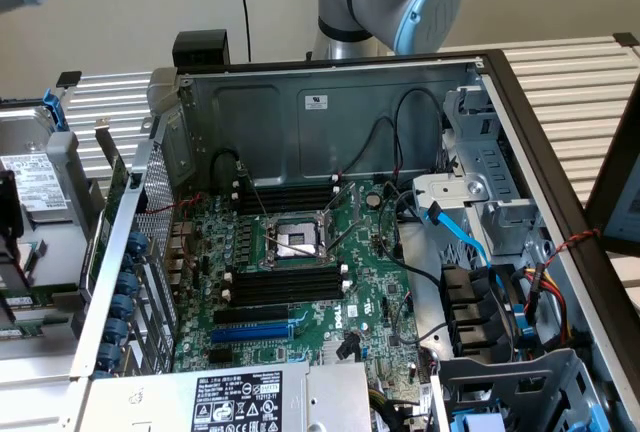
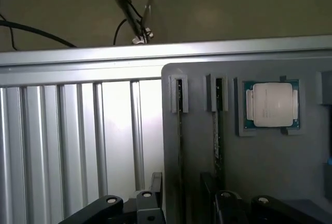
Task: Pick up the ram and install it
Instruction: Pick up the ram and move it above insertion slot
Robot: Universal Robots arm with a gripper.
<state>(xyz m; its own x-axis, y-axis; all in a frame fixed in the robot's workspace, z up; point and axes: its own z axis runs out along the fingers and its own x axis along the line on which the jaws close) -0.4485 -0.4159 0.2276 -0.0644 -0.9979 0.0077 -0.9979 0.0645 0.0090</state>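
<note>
Gripper (image 2: 181,189) is hovering over the grey tray (image 2: 290,172), jaws spread wide and gripping nothing. The ram (image 2: 179,130) is standing on edge in its tray slot and running straight down the gap between the jaws; I cannot tell whether either finger is touching it. A second stick (image 2: 218,130) is sitting in the neighbouring slot, just outside one jaw, with the processor (image 2: 271,105) resting further out on that same side. Risks being noted: the two slots are lying near each other, so the finger on that side may be catching the second stick. An off-centre closure could be tilting the thin board and letting it slip. Memory slots (image 1: 285,287) on the motherboard (image 1: 380,282) are appearing empty.
</note>
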